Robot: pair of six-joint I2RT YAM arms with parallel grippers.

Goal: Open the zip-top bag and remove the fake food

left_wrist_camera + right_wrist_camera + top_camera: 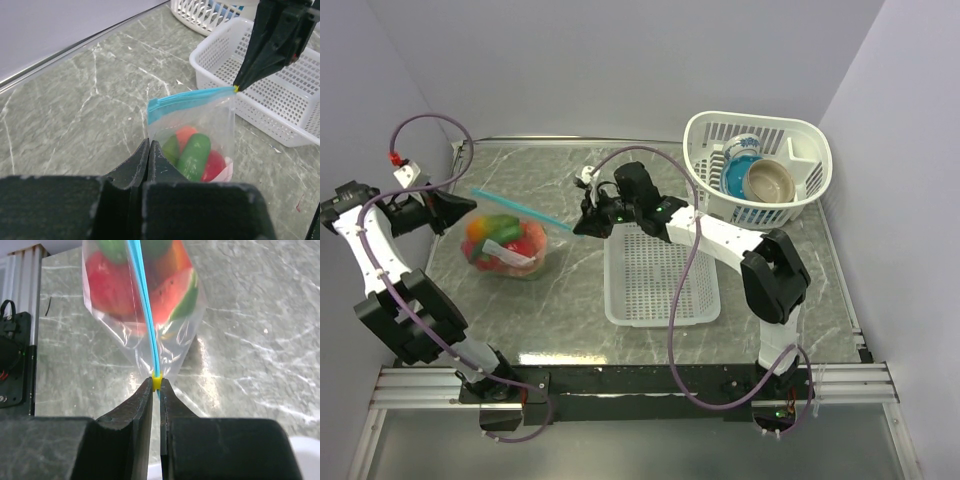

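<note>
The clear zip-top bag (510,250) hangs stretched between my two grippers, and its teal zip strip (520,208) runs taut from left to right. The fake food (503,243), red, orange, yellow and green pieces, sits inside it. My left gripper (470,204) is shut on the bag's left edge just below the strip (150,144). My right gripper (578,227) is shut on the yellow slider (157,381) at the strip's right end. The bag (145,335) and the food (107,282) show beyond the slider. In the left wrist view the green and red pieces (196,156) show through the plastic (220,120).
A flat white slotted basket (660,290) lies right of the bag, under the right arm, and also shows in the left wrist view (280,107). A round white basket (705,135) at the back right holds a blue bowl (735,178) and a tan bowl (770,180).
</note>
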